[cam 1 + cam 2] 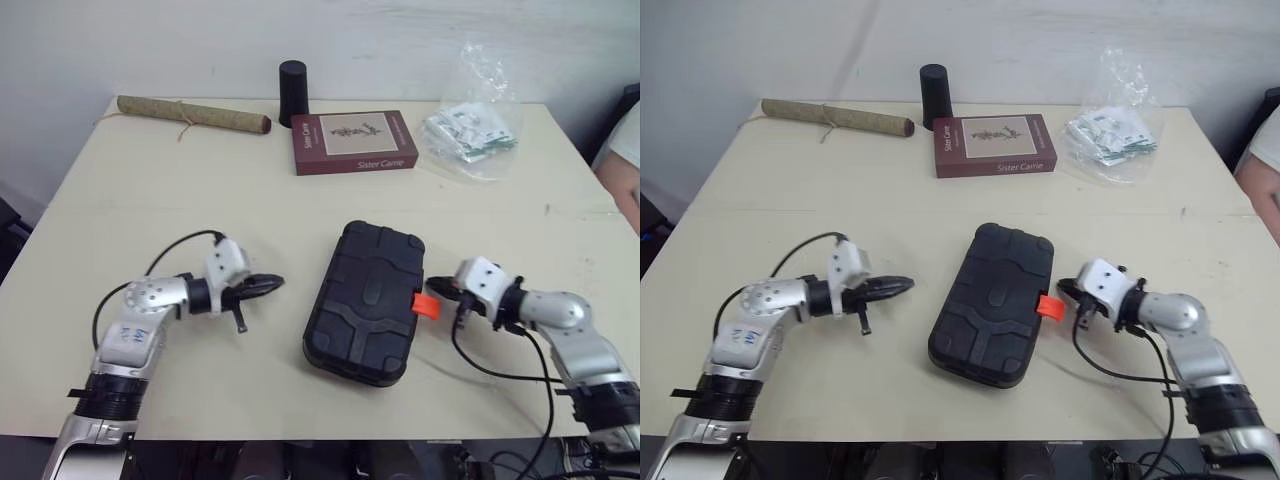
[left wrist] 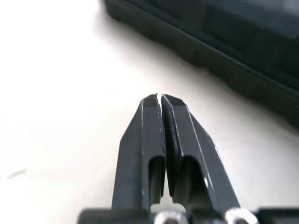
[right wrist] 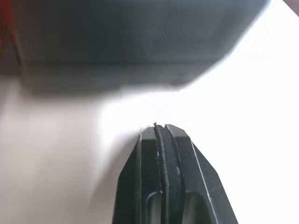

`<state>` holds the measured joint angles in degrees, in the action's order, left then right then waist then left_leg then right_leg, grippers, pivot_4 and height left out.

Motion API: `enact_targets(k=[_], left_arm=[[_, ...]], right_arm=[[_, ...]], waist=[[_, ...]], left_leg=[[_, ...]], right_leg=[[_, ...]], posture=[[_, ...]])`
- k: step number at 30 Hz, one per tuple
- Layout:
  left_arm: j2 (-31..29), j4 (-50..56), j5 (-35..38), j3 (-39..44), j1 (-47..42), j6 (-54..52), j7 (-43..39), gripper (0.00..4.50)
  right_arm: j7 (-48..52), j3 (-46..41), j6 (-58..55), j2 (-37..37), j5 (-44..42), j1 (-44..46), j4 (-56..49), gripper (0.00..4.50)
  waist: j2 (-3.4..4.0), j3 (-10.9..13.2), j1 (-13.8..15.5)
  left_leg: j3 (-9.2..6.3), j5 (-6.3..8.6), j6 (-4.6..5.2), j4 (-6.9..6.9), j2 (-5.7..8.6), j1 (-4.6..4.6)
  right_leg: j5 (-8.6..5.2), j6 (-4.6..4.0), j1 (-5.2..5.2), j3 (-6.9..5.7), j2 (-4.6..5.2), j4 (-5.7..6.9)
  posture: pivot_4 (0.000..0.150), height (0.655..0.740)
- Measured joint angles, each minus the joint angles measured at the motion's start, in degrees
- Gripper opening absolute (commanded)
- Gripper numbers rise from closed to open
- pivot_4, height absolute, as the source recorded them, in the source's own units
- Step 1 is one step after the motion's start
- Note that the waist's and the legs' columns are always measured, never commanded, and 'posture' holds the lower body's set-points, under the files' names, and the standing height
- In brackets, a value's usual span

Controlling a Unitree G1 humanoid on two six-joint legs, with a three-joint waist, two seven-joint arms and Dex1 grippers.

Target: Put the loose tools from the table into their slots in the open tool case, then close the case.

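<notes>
Left eye view has the tool case (image 1: pixel 365 300) lying shut in the middle of the table (image 1: pixel 150 210), with my left gripper (image 1: pixel 272 284) clenched on nothing, near its left side but apart from it, and my right gripper (image 1: pixel 434 288) likewise pinched empty just beside the orange latch (image 1: pixel 426 306). My worry is that latch: if I press it with these closed tips, they may skid off the tab, or the unbraced case may slide leftward rather than lock.
</notes>
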<state>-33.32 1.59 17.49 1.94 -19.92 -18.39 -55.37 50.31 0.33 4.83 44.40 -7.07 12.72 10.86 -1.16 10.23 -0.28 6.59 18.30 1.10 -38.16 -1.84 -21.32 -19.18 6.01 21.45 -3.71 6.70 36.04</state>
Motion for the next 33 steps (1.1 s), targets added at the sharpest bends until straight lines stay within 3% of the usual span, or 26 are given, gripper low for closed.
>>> enact_targets(k=[5,11,18,25,33], left_arm=[[0.9,6.2,7.0,-0.5,-5.8,-5.8,-2.8,0.09],[8.0,5.8,2.5,-14.3,-14.1,-6.3,-2.8,0.09],[12.9,-2.6,-6.4,-23.5,-18.2,-3.0,-1.6,0.09],[14.6,-4.5,-8.9,-25.1,-19.2,-2.9,-0.2,0.09],[14.4,-4.2,-8.9,-25.1,-18.6,-3.8,0.7,0.09]], right_arm=[[3.5,-7.2,0.9,0.1,-8.2,-10.1,-7.9,0.0],[4.2,-11.4,-6.7,0.2,-17.0,-13.5,-22.4,0.0],[3.6,-9.3,-14.6,0.9,-17.6,-13.1,-30.4,0.0],[1.1,-4.8,-16.1,-0.3,-13.7,-12.0,-32.3,0.0],[0.2,-5.9,-14.0,-0.4,-12.0,-13.4,-30.6,0.0]], waist=[[0.12,0.1,0.7],[0.15,0.0,0.1],[0.15,0.0,0.4],[0.14,0.0,1.6],[0.11,-0.3,1.6]], left_leg=[[-0.04,-0.01,0.01,-0.03,0.08,-0.08],[0.13,-0.02,-0.03,0.05,0.01,0.08],[0.12,-0.02,0.04,0.03,0.06,0.02],[0.05,-0.02,0.11,-0.05,0.13,0.05],[0.02,-0.02,0.11,-0.04,0.09,0.14]], right_leg=[[0.02,0.04,0.02,-0.02,-0.04,-0.04],[0.02,0.04,0.05,-0.04,-0.29,-0.03],[0.02,0.04,0.06,-0.01,-0.21,-0.08],[0.03,0.05,-0.05,0.03,-0.11,-0.08],[0.03,0.05,-0.15,0.01,-0.11,-0.11]], posture=[[0.15,0.74],[0.15,0.74],[0.15,0.74],[0.15,0.74],[0.15,0.74]])
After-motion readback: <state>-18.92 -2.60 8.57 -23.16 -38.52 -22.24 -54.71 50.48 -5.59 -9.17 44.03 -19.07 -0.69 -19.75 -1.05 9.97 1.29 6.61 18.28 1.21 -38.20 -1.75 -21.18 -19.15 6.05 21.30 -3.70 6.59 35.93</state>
